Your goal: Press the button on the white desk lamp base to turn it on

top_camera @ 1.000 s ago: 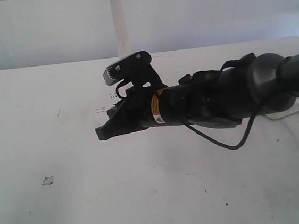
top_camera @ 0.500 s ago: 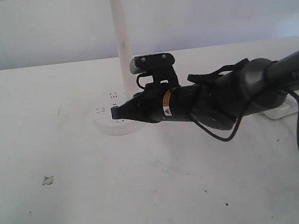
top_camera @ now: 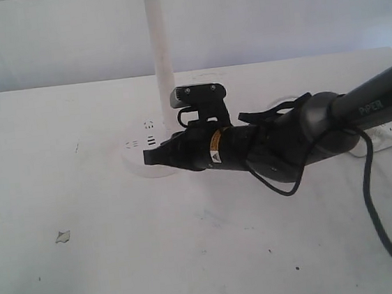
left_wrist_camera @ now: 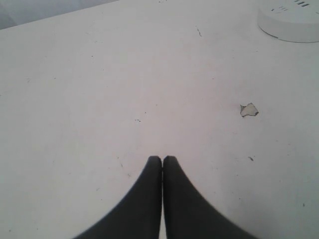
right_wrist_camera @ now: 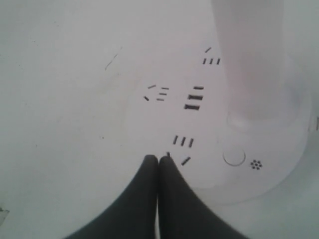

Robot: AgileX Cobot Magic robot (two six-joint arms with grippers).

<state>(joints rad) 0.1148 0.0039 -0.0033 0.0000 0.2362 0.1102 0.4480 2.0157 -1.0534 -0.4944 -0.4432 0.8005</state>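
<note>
The white desk lamp base (right_wrist_camera: 269, 169) is a round flat disc with socket holes, two dark USB slots (right_wrist_camera: 193, 101) and a slim white stem (right_wrist_camera: 251, 59). The button (right_wrist_camera: 234, 156) is a small faint circle beside a cluster of tiny holes. My right gripper (right_wrist_camera: 158, 158) is shut with nothing held, its tips over the disc's edge by a socket group, off to the side of the button. In the exterior view the right gripper (top_camera: 149, 155) hangs over the base (top_camera: 135, 153), in front of the stem (top_camera: 161, 59). My left gripper (left_wrist_camera: 162, 159) is shut over bare table, far from the base (left_wrist_camera: 291, 25).
A small paint chip (top_camera: 62, 236) marks the white table (top_camera: 124, 267) at the front left, and it is the same chip (left_wrist_camera: 248, 110) that the left wrist view shows. A white power strip (top_camera: 384, 138) lies at the right behind the right arm. A black cable (top_camera: 380, 226) hangs from that arm.
The right arm has swung from in front of the base back and to the right, bringing its shut tip down over the base near the stem.
</note>
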